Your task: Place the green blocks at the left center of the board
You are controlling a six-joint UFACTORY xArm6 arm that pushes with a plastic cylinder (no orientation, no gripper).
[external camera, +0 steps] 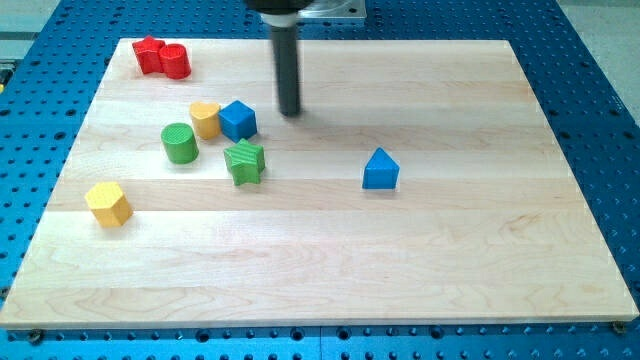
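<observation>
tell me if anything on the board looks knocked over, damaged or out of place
Nothing stands out. All blocks sit flat on the wooden board: the green cylinder and green star block rest left of centre, undamaged. My tip hangs just right of the blue cube, touching nothing.

So the pale wooden board (400,250) has eight blocks on it. Red star block (149,53) touching a red cylinder (176,62) at 11 o'clock. Toward 10: yellow block (205,119) against blue cube (238,119), green cylinder (180,143), green star block (245,161). Yellow hexagonal block (108,204) at 8, blue pointed block (380,169) near center.
</observation>
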